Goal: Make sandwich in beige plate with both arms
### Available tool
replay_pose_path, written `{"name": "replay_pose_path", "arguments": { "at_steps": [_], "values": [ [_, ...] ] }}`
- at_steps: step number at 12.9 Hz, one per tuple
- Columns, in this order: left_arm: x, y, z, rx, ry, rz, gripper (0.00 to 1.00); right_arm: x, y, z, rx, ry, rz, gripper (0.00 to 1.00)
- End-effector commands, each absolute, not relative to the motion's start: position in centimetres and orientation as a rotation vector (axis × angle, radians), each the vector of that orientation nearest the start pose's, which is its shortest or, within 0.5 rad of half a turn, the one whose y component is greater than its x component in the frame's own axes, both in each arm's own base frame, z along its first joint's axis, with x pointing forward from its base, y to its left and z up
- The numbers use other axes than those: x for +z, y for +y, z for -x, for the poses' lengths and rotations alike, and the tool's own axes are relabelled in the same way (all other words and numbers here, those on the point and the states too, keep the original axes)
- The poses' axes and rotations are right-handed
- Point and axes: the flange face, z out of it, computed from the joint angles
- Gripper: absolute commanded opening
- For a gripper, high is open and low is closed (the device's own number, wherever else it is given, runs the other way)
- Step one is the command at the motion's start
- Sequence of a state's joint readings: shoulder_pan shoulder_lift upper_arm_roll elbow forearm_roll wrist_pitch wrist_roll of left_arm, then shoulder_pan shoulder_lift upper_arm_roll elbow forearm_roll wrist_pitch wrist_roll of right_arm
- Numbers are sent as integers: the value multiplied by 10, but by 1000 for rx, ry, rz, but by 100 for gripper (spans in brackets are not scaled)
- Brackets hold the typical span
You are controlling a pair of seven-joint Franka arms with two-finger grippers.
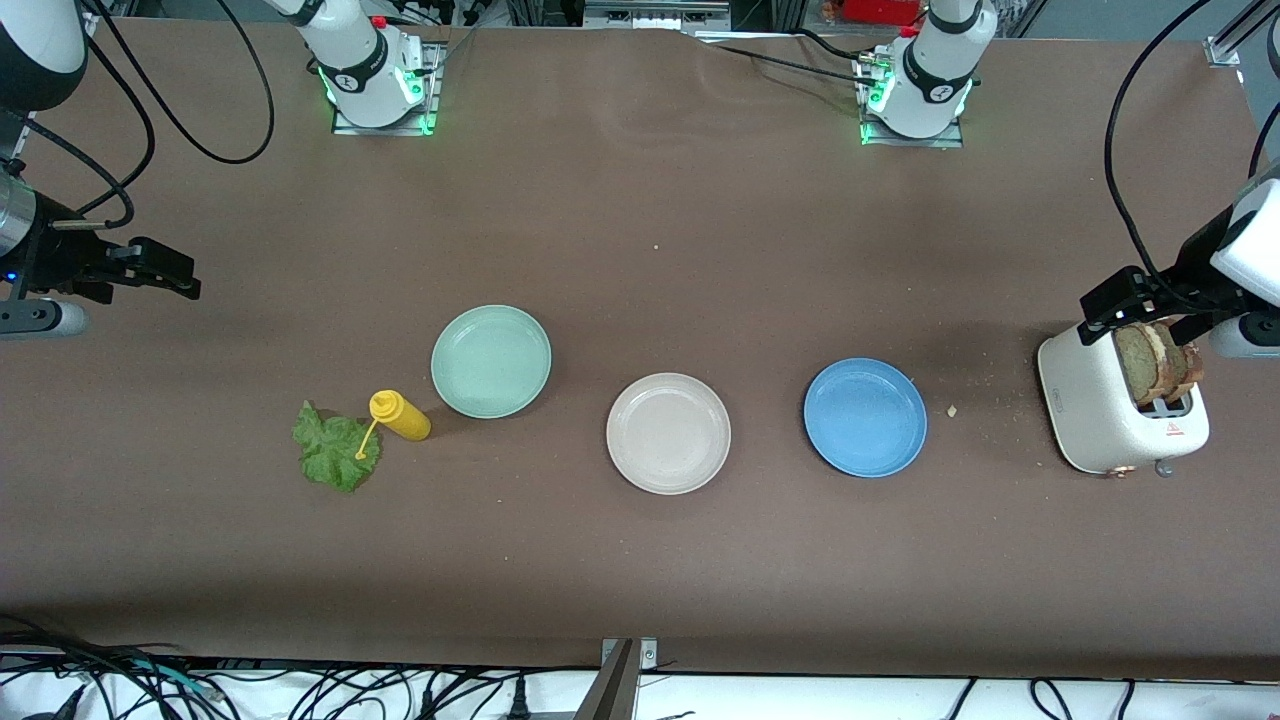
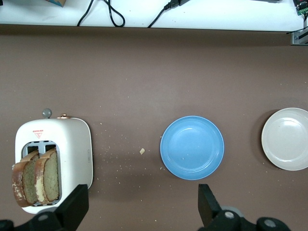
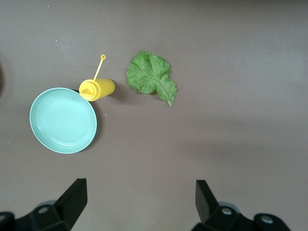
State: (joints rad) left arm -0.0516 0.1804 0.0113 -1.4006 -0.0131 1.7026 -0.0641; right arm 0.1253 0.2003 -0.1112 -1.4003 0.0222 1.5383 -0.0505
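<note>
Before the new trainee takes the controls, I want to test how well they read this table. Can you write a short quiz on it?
1. True or false: the beige plate already holds bread.
2. Where are the bread slices now?
3. Which lies closest to the lettuce leaf: (a) blue plate, (b) yellow bottle, (c) toaster?

Key:
1. False; it is bare.
2. Standing in the toaster's slots, at the left arm's end of the table.
3. (b); its cap strap sticks out beside the leaf.
</note>
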Motion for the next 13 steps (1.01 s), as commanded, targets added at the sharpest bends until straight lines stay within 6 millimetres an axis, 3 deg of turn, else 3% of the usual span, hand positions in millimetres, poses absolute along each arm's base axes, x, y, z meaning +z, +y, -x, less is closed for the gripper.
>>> {"name": "replay_pose_path", "arguments": {
  "at_steps": [1,10,13],
  "values": [
    [615,-27,-622,-193,2,3127,100,589,17,-607,81,-128,3153,100],
    [615,-30,-622,-191,6,3128,100,584,20,-611,73,-134,3140,100],
    [612,-25,-622,-183,-6,3128,100,582,21,-603,95,-136,3135,100]
  ]
}}
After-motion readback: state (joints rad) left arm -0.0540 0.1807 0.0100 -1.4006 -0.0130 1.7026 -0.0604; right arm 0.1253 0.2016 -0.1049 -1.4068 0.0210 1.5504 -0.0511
